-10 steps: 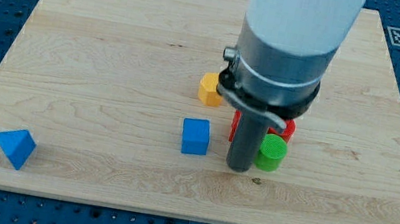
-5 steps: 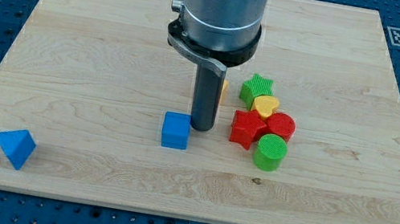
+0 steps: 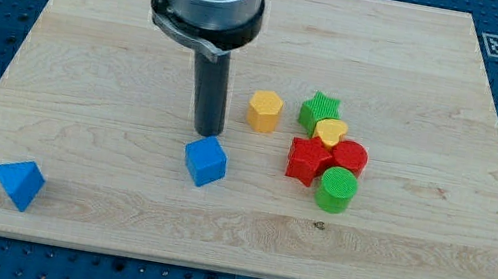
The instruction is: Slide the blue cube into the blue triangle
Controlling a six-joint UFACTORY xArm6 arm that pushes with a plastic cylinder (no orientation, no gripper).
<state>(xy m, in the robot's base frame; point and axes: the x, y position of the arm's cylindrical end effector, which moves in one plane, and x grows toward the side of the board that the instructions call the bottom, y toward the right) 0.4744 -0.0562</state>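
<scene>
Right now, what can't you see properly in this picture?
- Camera view: the arm's upper part is cut off by the top edge.
- Whether my tip touches the blue cube just below it: no gap shows, so I cannot tell.
- The small yellow block is wedged among the green star-shaped block and red blocks; its shape is unclear.

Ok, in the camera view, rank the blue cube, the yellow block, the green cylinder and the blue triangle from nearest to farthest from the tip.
1. blue cube, just below my tip
2. yellow block, to the view's right
3. green cylinder, farther right
4. blue triangle, far bottom left
</scene>
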